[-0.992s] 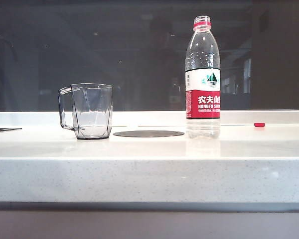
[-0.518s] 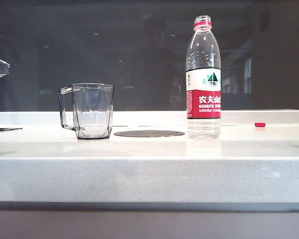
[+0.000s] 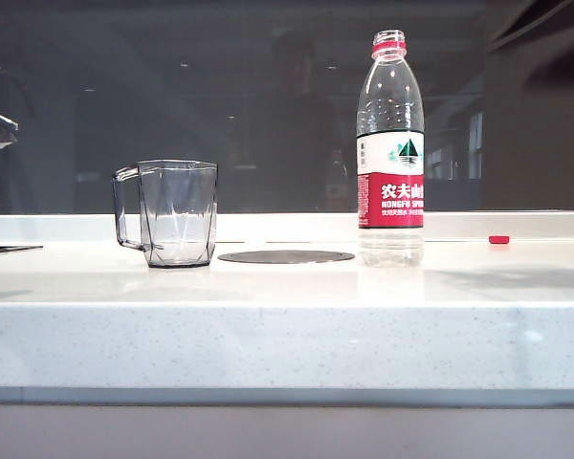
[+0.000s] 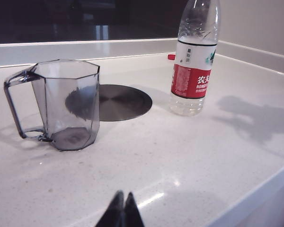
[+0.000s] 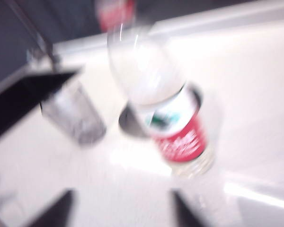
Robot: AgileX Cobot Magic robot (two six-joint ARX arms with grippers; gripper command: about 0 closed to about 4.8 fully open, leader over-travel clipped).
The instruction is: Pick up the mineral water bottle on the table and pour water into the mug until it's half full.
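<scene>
The mineral water bottle (image 3: pixel 390 153) stands upright and uncapped on the white table (image 3: pixel 287 325), right of centre, with clear water showing below its label. The empty glass mug (image 3: pixel 177 212) stands to its left, handle pointing left. In the left wrist view my left gripper (image 4: pixel 121 202) is shut and empty, low over the table, short of the mug (image 4: pixel 68 104) and bottle (image 4: pixel 194 61). The right wrist view is blurred. My right gripper (image 5: pixel 123 205) is open and empty, with the bottle (image 5: pixel 173 123) ahead of it and apart from its fingers, and the mug (image 5: pixel 73 118) beyond.
A flat dark disc (image 3: pixel 285 256) is set in the table between mug and bottle. A small red cap (image 3: pixel 498 239) lies by the back ledge at the right. A dark arm part (image 3: pixel 545 29) fills the top right corner. The table's front edge is near.
A dark arm part has come into the exterior view's top right corner, and its shadow now lies on the table right of the bottle. Mug and bottle have not moved.
</scene>
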